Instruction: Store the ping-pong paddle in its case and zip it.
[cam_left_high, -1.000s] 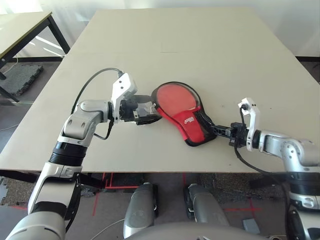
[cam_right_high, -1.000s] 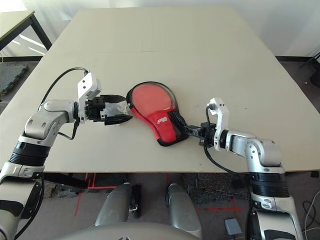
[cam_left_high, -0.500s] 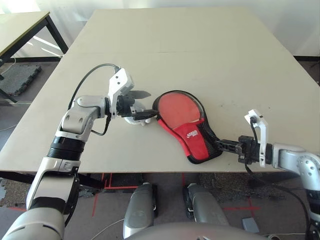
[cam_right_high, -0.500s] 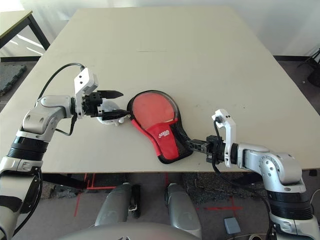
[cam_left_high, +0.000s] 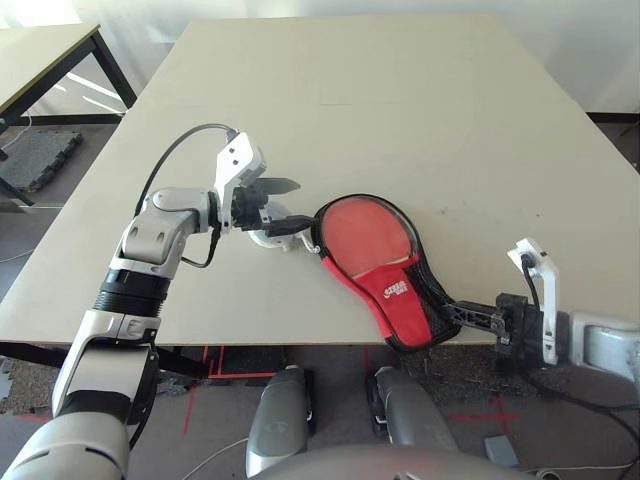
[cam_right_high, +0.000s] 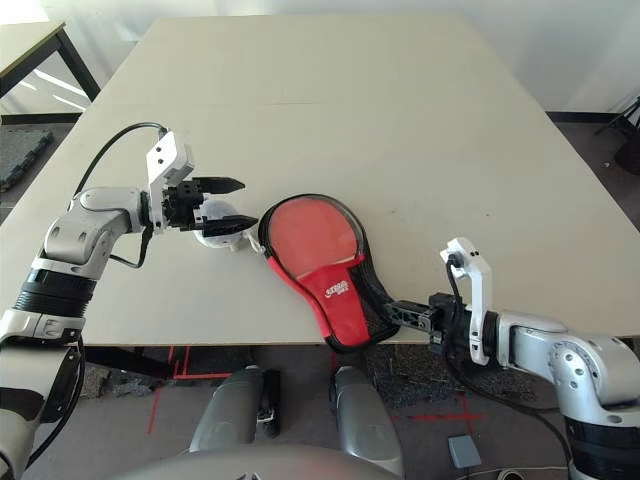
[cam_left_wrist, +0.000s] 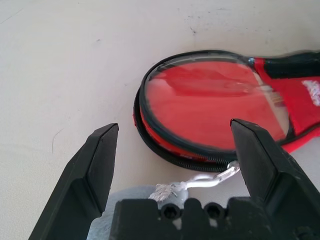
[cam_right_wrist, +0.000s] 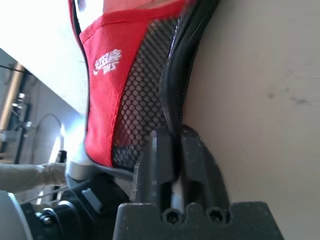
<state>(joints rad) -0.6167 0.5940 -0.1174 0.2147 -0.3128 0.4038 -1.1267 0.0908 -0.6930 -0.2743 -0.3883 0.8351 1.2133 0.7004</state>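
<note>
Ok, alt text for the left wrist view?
Red paddle case with clear window and black zipper edge, red paddle face inside, lies beyond the open black left gripper; a silver zipper pull has a white cord.

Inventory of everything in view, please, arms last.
Paddle-shaped fabric case: 1, red and black, near table edge
Round-faced paddle: 1, red face, inside case
Small rounded lump on cord: 1, pale grey-white, beside case
Large flat-topped table: 1, beige, centre
Second flat-topped table: 1, pale top, dark frame, beyond far left
Foam-like mat: 1, grey, floor at left
Left gripper: 1, black, open, over lump
Right gripper: 1, black, shut on case edge
</note>
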